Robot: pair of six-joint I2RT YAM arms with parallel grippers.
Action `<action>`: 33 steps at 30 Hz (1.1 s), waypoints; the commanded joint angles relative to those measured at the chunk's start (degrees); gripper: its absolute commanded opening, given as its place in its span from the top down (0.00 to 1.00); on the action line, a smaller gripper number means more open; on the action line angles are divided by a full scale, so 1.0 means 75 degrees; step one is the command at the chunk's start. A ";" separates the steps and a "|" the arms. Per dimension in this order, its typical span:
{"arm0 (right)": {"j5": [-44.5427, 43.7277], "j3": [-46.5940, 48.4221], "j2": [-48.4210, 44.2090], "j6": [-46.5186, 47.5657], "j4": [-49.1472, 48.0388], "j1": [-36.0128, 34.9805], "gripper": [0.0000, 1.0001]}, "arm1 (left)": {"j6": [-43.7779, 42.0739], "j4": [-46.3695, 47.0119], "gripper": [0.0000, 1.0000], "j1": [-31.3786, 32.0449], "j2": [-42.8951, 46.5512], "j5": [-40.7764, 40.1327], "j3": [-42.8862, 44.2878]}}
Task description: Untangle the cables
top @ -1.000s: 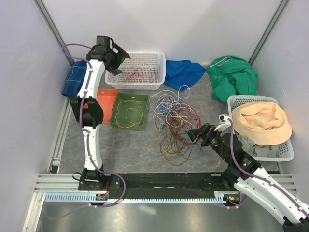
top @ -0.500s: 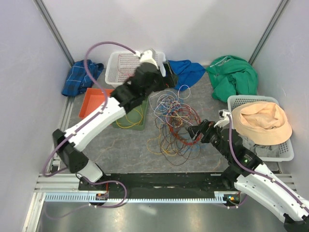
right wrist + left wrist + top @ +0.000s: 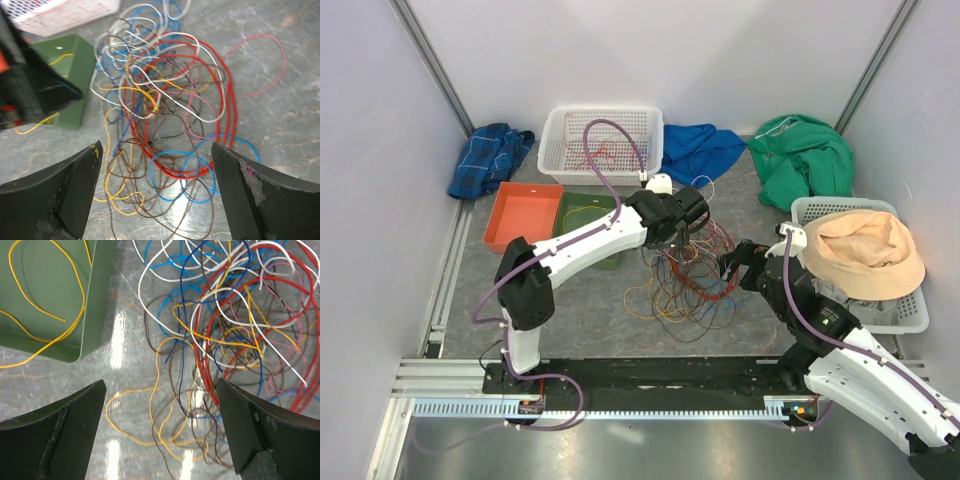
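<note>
My left gripper (image 3: 161,390) gapes empty above the cables (image 3: 227,330); their knot lies ahead, past my right finger, and the green tray (image 3: 95,300) holding one sorted yellow wire (image 3: 45,315) lies past my left finger. My right gripper (image 3: 156,150) is spread empty too, knot dead ahead between its fingers, probably to steady it while a strand is drawn.

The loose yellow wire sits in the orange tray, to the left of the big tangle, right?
Not quite. The yellow wire lies in the green tray, not the orange tray beside it, as the left wrist view shows. It is indeed to the left of the big tangle.
</note>
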State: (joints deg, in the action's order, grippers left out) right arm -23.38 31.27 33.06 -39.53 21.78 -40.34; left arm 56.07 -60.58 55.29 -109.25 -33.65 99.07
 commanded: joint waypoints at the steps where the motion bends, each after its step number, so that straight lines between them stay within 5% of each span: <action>1: -0.0341 0.0168 0.0057 -0.0378 0.0132 -0.0012 0.02 | 0.0001 -0.0234 0.01 0.0291 0.0257 0.0480 -0.0081; 9: -0.0141 -0.0255 -0.0235 -0.0425 0.0026 -0.0012 0.03 | -0.0973 0.3433 0.06 0.0703 0.1243 0.1287 -0.3584; 21: 0.0058 -0.0618 -0.0646 -0.0425 0.0049 -0.0012 0.03 | -0.0914 0.4936 0.17 0.0632 0.1090 0.1779 -0.5039; 22: 0.0058 -0.0641 -0.0669 -0.0413 0.0061 -0.0012 0.03 | -0.0902 0.4994 0.20 0.0609 0.1090 0.1837 -0.5099; 24: 0.0035 -0.0677 -0.0739 -0.0413 0.0061 -0.0001 0.03 | -0.0856 0.5100 0.47 0.0597 0.1114 0.1861 -0.5286; 25: 0.0023 -0.0677 -0.0775 -0.0402 0.0072 -0.0001 0.03 | -0.0774 0.5089 0.87 0.0609 0.1114 0.1745 -0.5345; 26: 0.0000 -0.0688 -0.0787 -0.0367 0.0119 -0.0012 0.03 | -0.0553 0.4915 0.98 0.0597 0.1102 0.1721 -0.5369; 33: -0.0024 -0.0630 -0.0892 -0.0331 0.0119 -0.0012 0.03 | -0.0504 0.4948 0.98 0.0644 0.1546 0.1733 -0.5896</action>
State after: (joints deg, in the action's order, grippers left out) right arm -23.35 26.52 26.74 -42.24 23.22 -40.34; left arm 50.24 -23.90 59.53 -99.66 -21.34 57.82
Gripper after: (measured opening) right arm 0.971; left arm 0.028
